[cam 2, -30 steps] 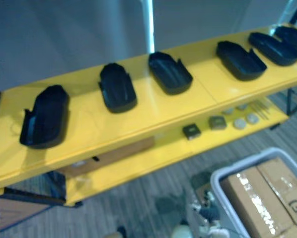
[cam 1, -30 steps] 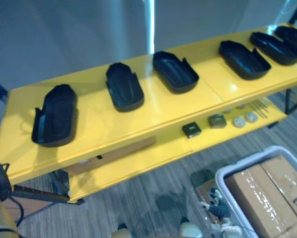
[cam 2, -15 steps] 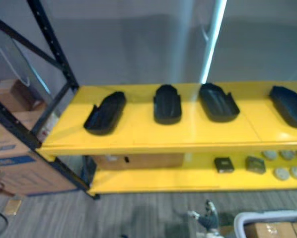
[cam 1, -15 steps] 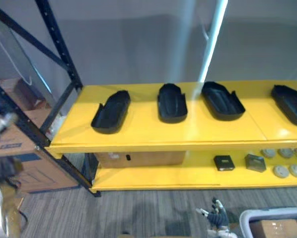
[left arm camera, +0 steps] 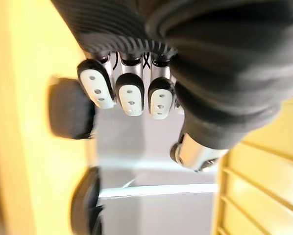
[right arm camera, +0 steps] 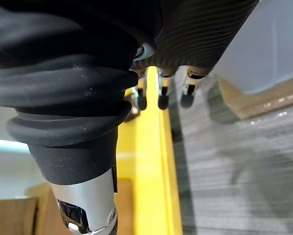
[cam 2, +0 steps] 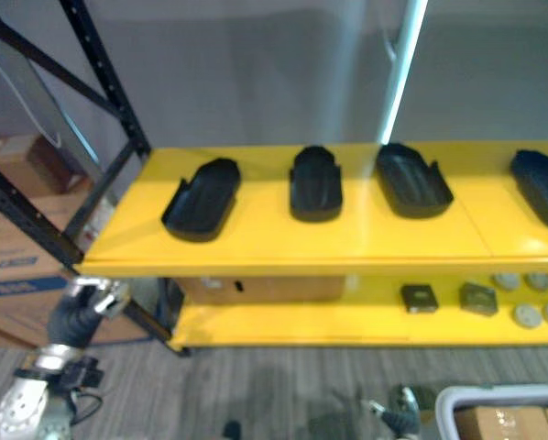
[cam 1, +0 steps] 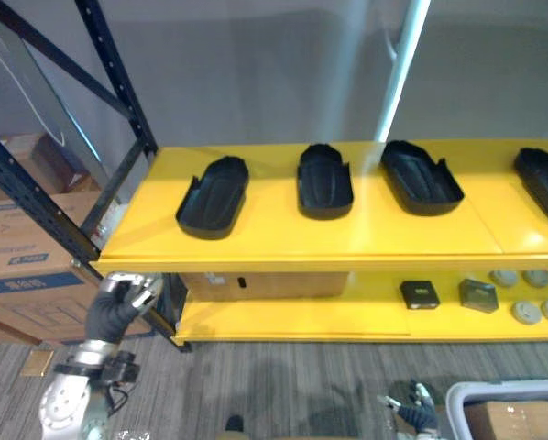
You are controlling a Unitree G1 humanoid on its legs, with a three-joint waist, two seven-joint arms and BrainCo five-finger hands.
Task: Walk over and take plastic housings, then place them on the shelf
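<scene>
Four black plastic housings (cam 1: 213,194) are laid well apart in a row on the yellow shelf (cam 1: 283,243), likely so each can be taken singly. None is held: the left hand (cam 1: 118,307) is raised beside the shelf corner, fingers curled on nothing, and the right hand (cam 1: 413,417) is hung low, fingers relaxed

Seeing matt black plastic housings (cam 1: 213,195) on a glossy, smooth yellow shelf (cam 1: 283,243); noting matt black metal uprights (cam 1: 118,82) at its left corner, brown cardboard boxes (cam 1: 17,266), streaky grey floor (cam 1: 274,394).
</scene>
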